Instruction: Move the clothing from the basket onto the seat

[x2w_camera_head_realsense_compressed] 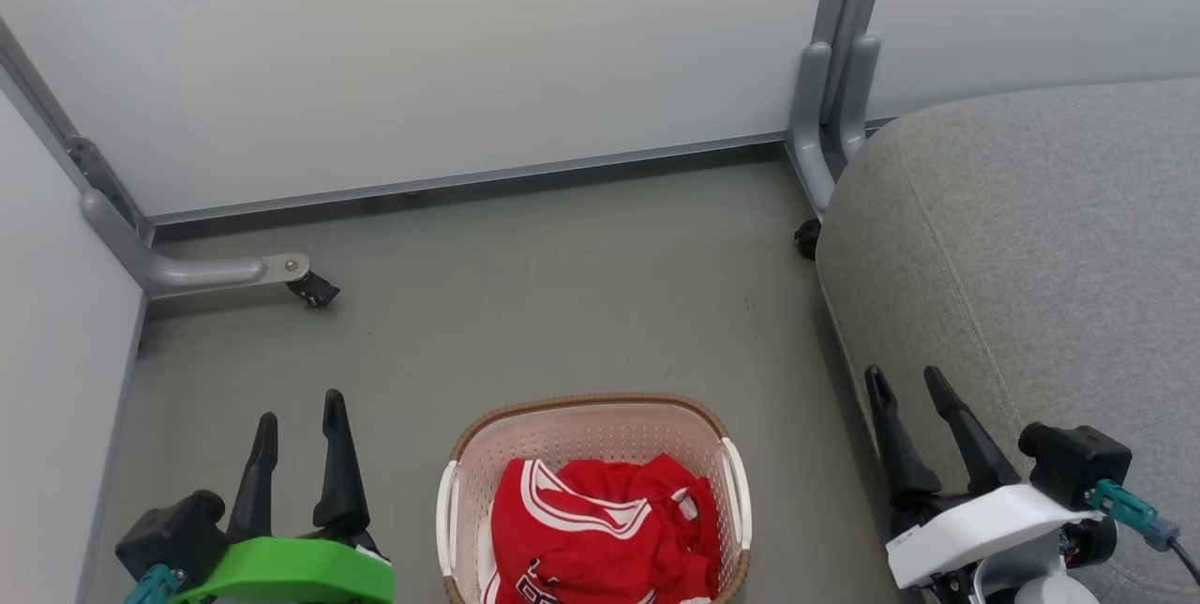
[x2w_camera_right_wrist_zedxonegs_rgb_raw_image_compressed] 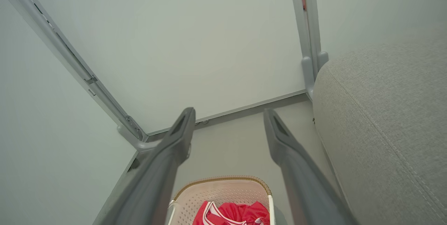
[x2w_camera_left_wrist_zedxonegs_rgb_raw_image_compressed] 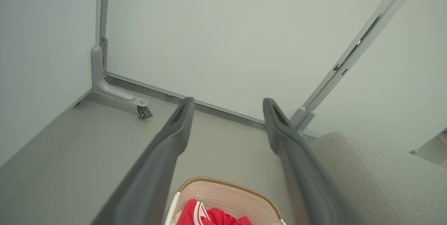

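The cream basket (x2w_camera_head_realsense_compressed: pixel 581 426) with a brown rim stands on the floor at the bottom middle of the head view. Red clothing (x2w_camera_head_realsense_compressed: pixel 600 529) with white stripes lies crumpled inside it, also seen as clothing (x2w_camera_left_wrist_zedxonegs_rgb_raw_image_compressed: pixel 209 216) and clothing (x2w_camera_right_wrist_zedxonegs_rgb_raw_image_compressed: pixel 234 214) in the wrist views. The grey seat (x2w_camera_head_realsense_compressed: pixel 1031 248) fills the right side. My left gripper (x2w_camera_head_realsense_compressed: pixel 300 407) hovers open to the left of the basket, holding nothing. My right gripper (x2w_camera_head_realsense_compressed: pixel 907 381) stands open to the right of the basket, at the seat's left edge. In the wrist views the left gripper (x2w_camera_left_wrist_zedxonegs_rgb_raw_image_compressed: pixel 227 102) and right gripper (x2w_camera_right_wrist_zedxonegs_rgb_raw_image_compressed: pixel 228 113) show wide gaps.
Pale partition walls enclose the grey floor at the back and left. A metal partition foot with a caster (x2w_camera_head_realsense_compressed: pixel 309 287) juts out at the left, and another post foot (x2w_camera_head_realsense_compressed: pixel 825 135) stands by the seat's back corner.
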Available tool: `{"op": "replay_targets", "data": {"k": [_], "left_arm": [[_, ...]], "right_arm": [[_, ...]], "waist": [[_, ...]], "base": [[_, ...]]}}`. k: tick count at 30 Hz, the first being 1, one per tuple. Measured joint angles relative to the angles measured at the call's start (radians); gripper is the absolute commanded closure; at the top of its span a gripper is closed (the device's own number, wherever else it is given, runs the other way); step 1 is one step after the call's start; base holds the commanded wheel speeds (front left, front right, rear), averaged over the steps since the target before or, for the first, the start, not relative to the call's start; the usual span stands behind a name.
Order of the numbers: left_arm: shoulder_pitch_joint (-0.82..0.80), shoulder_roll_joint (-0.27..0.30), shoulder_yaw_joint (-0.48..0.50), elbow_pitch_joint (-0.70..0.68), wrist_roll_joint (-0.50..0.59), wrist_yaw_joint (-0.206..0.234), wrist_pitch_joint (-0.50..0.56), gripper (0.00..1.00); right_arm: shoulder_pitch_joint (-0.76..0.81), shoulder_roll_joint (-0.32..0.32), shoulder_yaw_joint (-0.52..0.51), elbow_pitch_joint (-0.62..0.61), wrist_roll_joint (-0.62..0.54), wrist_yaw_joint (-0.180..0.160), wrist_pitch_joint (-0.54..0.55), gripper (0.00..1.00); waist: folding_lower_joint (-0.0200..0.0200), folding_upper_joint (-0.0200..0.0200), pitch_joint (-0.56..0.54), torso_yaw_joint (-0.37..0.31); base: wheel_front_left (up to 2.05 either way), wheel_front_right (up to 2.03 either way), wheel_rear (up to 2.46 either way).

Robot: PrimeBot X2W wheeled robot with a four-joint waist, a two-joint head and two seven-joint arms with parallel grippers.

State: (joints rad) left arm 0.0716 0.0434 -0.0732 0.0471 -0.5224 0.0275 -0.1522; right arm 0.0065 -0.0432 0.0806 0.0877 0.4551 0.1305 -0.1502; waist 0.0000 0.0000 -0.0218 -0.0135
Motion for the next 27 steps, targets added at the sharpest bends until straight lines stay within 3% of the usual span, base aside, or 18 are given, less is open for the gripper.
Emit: {"op": "replay_targets", "data": {"k": [27], "left_arm": [[0.041, 0.002, -0.041, -0.010, 0.255, 0.044, -0.061, 0.00]], "right_arm": [[0.024, -0.002, 0.027, -0.044, -0.256, 0.000, -0.062, 0.00]], "waist": [[0.0000, 0.0000, -0.011, 0.000]], "base": [[0.00, 0.00, 0.00]]}}
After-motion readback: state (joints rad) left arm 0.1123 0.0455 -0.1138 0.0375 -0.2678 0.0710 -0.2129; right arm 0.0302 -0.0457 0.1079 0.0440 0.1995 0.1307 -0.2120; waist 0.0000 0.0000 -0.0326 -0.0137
